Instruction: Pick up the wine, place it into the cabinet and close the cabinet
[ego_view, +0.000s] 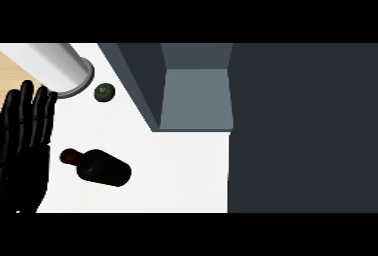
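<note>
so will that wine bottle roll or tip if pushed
The wine bottle looks round-bodied, so a side push would probably roll or tip it. Its smooth dark surface may slip in the left hand. Wide body, narrow neck: probably bottom-heavy.

On counter (177, 170): wine (100, 169) left of cabinet (196, 95).

One head view, set high, facing steeply down on the counter (177, 165). Close in. Cabinet (196, 100) fills the right side.
</note>
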